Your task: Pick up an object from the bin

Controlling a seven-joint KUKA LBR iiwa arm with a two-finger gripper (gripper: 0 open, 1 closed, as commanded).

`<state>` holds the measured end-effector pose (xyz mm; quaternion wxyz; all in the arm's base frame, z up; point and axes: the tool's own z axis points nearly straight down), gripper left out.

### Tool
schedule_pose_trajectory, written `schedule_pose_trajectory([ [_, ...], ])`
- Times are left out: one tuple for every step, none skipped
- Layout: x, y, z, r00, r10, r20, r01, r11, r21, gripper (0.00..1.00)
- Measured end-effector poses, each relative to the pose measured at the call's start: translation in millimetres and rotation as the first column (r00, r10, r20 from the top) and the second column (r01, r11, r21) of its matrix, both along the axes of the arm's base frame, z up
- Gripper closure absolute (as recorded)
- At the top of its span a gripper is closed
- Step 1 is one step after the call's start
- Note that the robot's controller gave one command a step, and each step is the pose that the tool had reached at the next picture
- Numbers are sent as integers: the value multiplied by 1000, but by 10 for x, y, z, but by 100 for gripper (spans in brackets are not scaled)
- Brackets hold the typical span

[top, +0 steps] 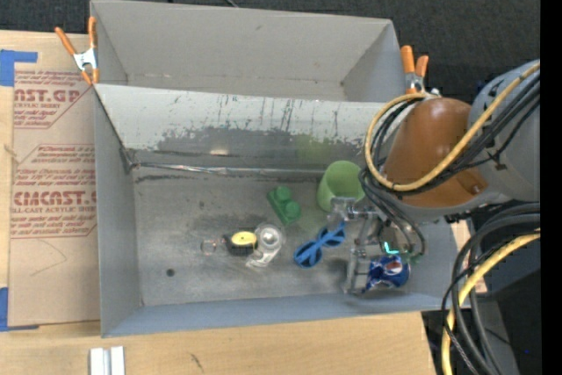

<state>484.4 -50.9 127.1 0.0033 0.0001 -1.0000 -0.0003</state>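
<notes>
Scuffed grey metal bin (176, 215), dark carpet behind it. Gripper (358, 272) sits low in the near right corner, just beside a shiny blue-white crumpled thing (392, 274); can't tell whether it's apart or closed. Blue plastic loops (316, 247) and a smooth green cup (341, 182) lie nearby.

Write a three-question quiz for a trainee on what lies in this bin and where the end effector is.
1. True or false: the light green cup lies in the right half of the grey bin as the camera sees it.
2. Which thing lies nearest the end effector? A) the yellow round piece B) the blue-and-white object C) the small dark green piece
3. Fill in: in the camera view, the blue plastic piece lies to the ___ of the end effector.
Key: 1 true; 2 B; 3 left.
</notes>
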Motion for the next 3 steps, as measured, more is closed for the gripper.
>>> schedule_pose_trajectory([
  [299,180,-610,1000,3,4,-3,1000,1,0],
  [302,167,-575,1000,2,7,-2,1000,-1,100],
  [308,9,826,1000,10,16,-10,1000,-2,100],
])
